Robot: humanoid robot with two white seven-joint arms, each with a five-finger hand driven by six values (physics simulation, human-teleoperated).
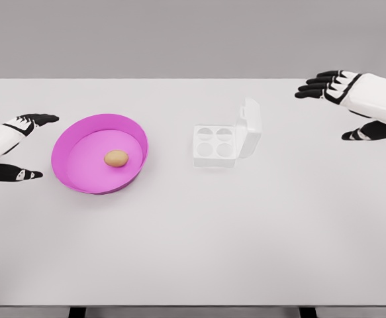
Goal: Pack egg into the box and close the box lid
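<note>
Head view: smooth oval egg in round magenta dish.

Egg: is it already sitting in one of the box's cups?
No, the egg lies in the pink bowl, left of the open box.

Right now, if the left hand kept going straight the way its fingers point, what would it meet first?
Probably the near rim of the pink bowl. The left hand is open with its fingers aimed right, toward the bowl holding the egg. Its height above the table is unclear, so it might pass over the rim.
</note>
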